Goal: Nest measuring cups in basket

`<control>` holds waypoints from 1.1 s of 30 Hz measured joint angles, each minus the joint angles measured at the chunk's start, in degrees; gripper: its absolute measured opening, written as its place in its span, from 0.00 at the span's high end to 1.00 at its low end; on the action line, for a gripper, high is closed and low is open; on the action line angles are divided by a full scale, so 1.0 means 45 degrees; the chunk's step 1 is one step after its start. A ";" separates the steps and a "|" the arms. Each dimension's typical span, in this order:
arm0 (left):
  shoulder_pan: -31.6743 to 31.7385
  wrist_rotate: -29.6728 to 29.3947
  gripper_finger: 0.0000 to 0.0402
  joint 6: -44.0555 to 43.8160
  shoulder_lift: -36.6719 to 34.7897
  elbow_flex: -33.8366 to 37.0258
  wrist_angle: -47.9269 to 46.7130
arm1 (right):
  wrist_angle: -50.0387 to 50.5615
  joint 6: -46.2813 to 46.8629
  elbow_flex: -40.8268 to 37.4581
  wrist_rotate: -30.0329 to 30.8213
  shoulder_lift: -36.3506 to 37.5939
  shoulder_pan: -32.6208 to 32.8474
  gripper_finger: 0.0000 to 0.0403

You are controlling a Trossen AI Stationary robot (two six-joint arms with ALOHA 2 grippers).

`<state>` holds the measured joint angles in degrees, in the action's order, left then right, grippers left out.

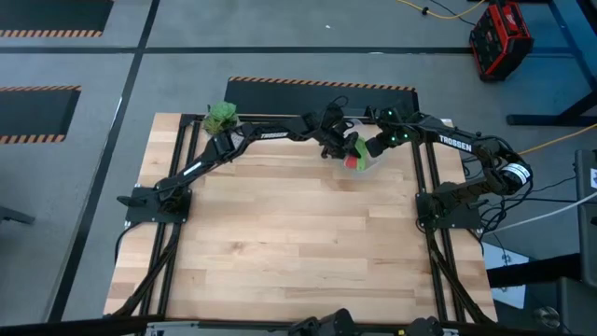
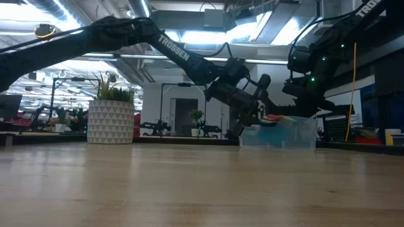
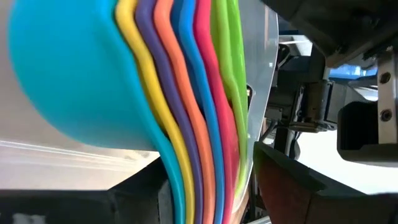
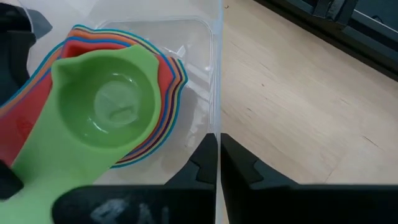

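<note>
Evidently steadying: right gripper [image 4: 217,155] fingers pinch the basket [image 4: 186,37] wall near the surface's far edge, so the left gripper [image 1: 338,145], holding the handles, seats the nested measuring cups [image 4: 106,106] inside.

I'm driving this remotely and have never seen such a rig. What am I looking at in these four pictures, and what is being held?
Two dark robot arms work over a wooden table. The top picture looks straight down, the third looks level across the tabletop, and the second and fourth come from cameras on each arm's wrist. At the far side both grippers meet at the clear basket. The left gripper holds the nested measuring cups, green innermost, over the basket. The right gripper is shut on the basket's wall, steadying it. A potted plant stands at the far left corner.
</note>
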<state>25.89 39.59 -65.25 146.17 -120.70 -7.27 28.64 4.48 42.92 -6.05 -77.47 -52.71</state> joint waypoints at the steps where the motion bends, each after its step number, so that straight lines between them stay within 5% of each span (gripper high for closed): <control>1: 0.0041 -0.0005 0.56 -0.0005 0.0000 0.0000 0.0000 | 0.0005 0.0055 0.0000 -0.0001 0.0004 0.0000 0.98; 13: 0.0232 0.0094 0.56 0.0741 0.0000 0.0000 0.0007 | 0.0039 0.0270 -0.0015 -0.0004 -0.0001 0.0000 0.99; 21: 0.0148 0.1288 0.56 0.0590 0.0000 0.0000 0.0102 | 0.0035 0.0255 -0.0015 -0.0014 -0.0001 0.0000 0.98; 33: 0.0265 -0.0228 0.56 0.0608 0.0000 0.0000 0.0082 | 0.0380 0.0294 0.0000 0.0044 -0.0001 0.0000 0.99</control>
<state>27.09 38.57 -62.52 146.17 -120.70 -6.90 30.35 5.80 42.92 -5.85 -77.47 -52.71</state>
